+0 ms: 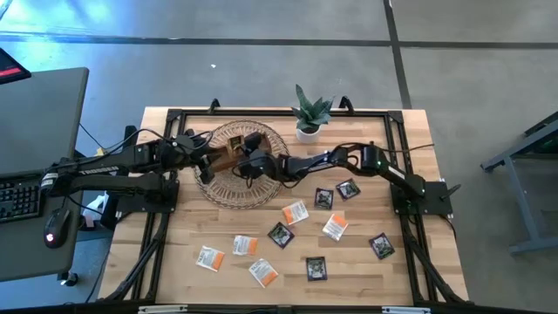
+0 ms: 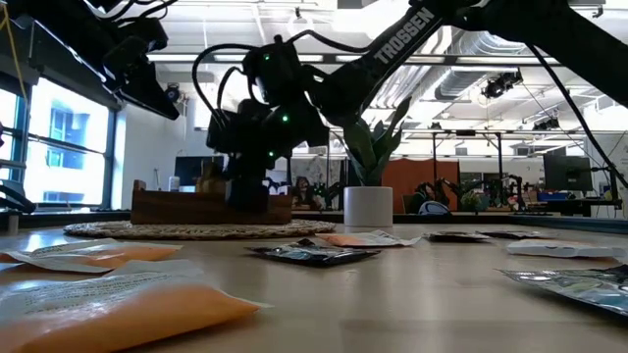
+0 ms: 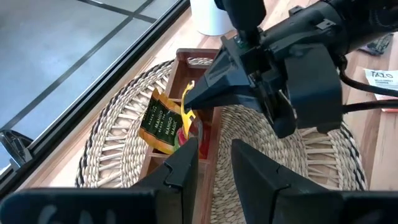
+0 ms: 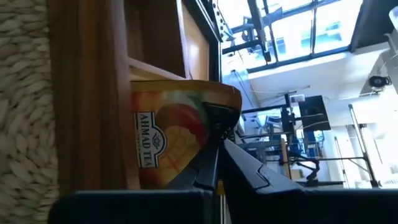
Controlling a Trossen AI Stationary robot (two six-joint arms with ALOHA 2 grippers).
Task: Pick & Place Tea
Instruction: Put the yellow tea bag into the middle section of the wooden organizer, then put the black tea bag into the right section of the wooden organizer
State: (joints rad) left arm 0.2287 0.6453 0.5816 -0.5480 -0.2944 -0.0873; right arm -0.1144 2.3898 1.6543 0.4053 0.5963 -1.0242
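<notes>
Nearest you along the table's front edge, orange-and-white sachets are lying flat and scattered, with dark sachets carrying pale green labels mixed among them. They are spreading back toward the middle of the wooden table, none stacked, most apart from one another. In the low view the closest orange one is looking puffy and glossy, a dark one lying flat beyond it.

Farther back you are seeing the round woven mat with the brown wooden tray sitting on it. The right gripper is reaching down into the tray; its jaws are pinching the top edge of an orange mango sachet, which is standing nearly upright, slightly tilted, in a tray compartment. The right wrist view is showing that sachet up close: orange with a mango picture and white brand lettering, its corner caught between the two dark fingertips.

The left gripper is hovering just over the tray's near side, jaws narrowly parted and holding nothing, facing the right gripper.

To the right of the mat, the small potted plant in its white pot is standing at the table's back edge.
</notes>
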